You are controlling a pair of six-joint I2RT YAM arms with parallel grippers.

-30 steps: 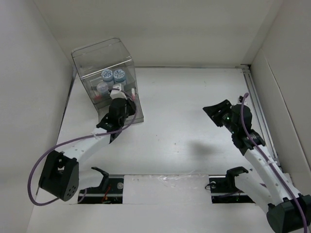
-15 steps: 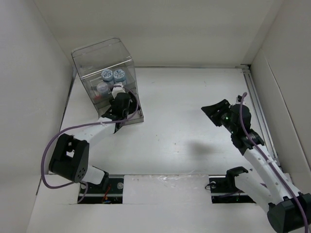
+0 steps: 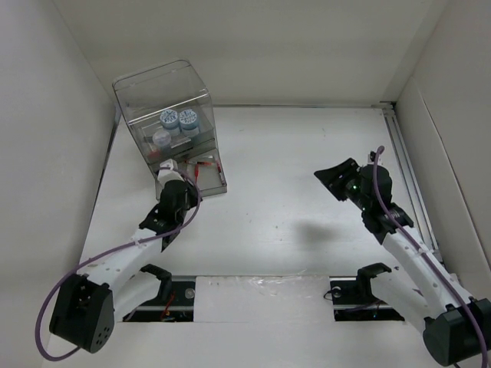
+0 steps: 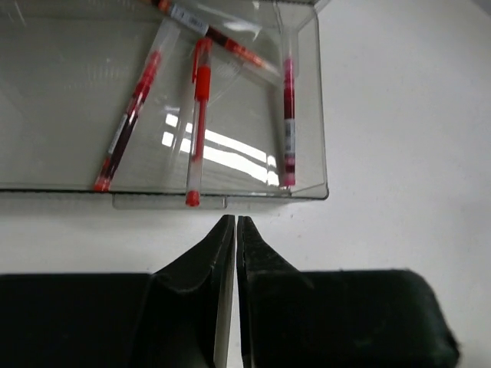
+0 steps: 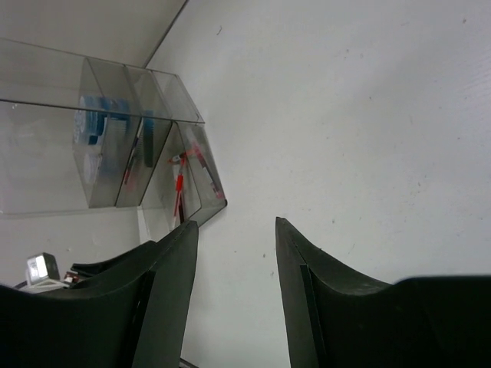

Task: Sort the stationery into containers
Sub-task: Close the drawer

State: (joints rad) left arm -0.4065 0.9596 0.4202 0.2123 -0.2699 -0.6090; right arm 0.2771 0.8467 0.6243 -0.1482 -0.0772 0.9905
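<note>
The containers are one clear organizer [image 3: 165, 100] at the back left, with its bottom drawer [image 3: 217, 182] pulled out. Two blue-white rolls [image 3: 179, 119] sit inside the upper part. In the left wrist view several thin red pens [image 4: 197, 115] lie loose in the drawer [image 4: 322, 153]. My left gripper [image 4: 235, 220] is shut with nothing in it, its tips just short of the drawer's front edge; from above the left gripper [image 3: 173, 181] is at the drawer's left end. My right gripper [image 3: 331, 178] hangs open and empty over the right of the table, facing the organizer [image 5: 115, 130].
White walls close in the table on the left, back and right. A metal rail [image 3: 410, 176] runs along the right side. The arm bases and their cables [image 3: 57, 307] sit along the near edge.
My left gripper has drawn back from over the drawer toward the near edge, opening briefly and shutting again; the pens in the drawer now show. The right gripper has drifted slightly left.
</note>
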